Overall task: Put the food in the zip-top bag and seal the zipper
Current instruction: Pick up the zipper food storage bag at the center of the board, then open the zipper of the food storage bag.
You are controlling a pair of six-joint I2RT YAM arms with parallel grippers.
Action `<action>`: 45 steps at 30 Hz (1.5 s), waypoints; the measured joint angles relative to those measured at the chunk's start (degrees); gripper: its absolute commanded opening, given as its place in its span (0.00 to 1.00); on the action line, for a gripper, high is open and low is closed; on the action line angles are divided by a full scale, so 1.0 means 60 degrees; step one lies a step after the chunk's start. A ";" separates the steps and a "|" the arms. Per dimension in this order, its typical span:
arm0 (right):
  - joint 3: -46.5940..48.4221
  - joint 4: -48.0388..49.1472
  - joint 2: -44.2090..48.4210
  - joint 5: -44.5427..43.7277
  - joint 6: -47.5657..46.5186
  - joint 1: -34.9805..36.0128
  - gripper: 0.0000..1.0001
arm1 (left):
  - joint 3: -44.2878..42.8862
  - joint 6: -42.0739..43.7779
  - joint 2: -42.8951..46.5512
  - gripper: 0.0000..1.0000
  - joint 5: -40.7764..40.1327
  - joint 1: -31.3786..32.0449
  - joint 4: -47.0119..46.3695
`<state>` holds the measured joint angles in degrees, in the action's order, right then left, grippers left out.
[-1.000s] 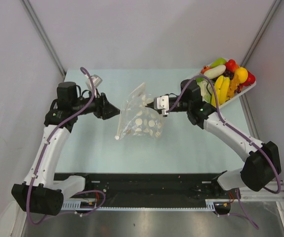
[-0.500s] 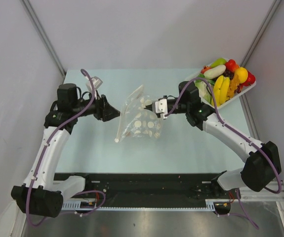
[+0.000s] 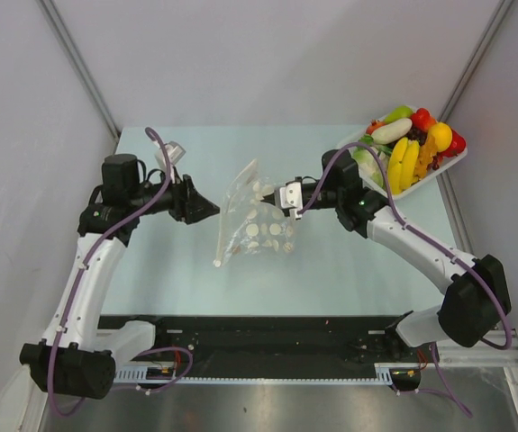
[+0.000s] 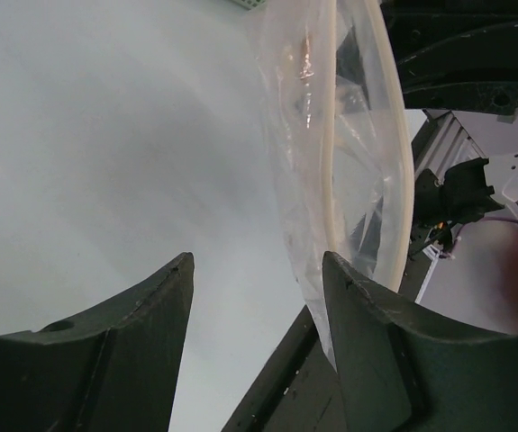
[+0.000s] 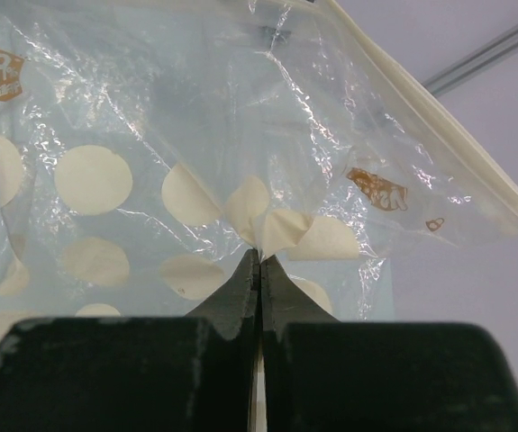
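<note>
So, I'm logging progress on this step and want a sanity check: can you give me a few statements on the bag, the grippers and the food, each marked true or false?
1. The right gripper is shut on the film of the bag. True.
2. The left gripper is clamped on the zipper. False: its jaws stand open, and the strip lies beside one finger, not pinched.
3. Some food is inside the bag. False: it is piled in the tray at the far right corner, and the bag looks empty.
4. The bag sits between the two grippers. True.
</note>
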<state>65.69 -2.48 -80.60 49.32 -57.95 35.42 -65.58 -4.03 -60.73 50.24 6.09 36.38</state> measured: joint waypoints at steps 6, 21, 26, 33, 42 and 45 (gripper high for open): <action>0.0000 0.0004 -0.0106 -0.0066 -0.0069 0.0117 0.00 | 0.0051 -0.0040 0.0113 0.63 0.0138 0.0102 -0.0051; -0.0018 -0.0182 -0.0248 -0.0084 -0.0339 0.0098 0.00 | 0.0372 -0.0157 0.0437 0.56 0.0138 0.0171 -0.0262; -0.0018 -0.0055 -0.0248 -0.0080 -0.0168 0.0153 0.00 | 0.0648 -0.0095 0.0368 0.23 -0.0109 0.0364 -0.0255; -0.0018 0.1279 -0.0692 -0.0066 0.0729 0.0397 0.03 | 0.0688 -0.0277 0.0379 0.00 0.0182 0.0302 -0.0007; -0.0040 0.4324 -0.2823 -0.0543 0.2546 0.1978 0.98 | -0.0069 0.0102 0.1202 0.00 -0.0171 0.0087 0.2087; -0.0076 0.4153 -0.2827 -0.0641 0.3111 0.2470 0.98 | -0.0492 0.0255 0.0991 0.00 -0.0641 0.0087 0.2703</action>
<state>65.23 22.44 -97.56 45.47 -39.29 50.24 -68.53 -2.50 -54.78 46.39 6.61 52.60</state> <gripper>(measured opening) 0.973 0.007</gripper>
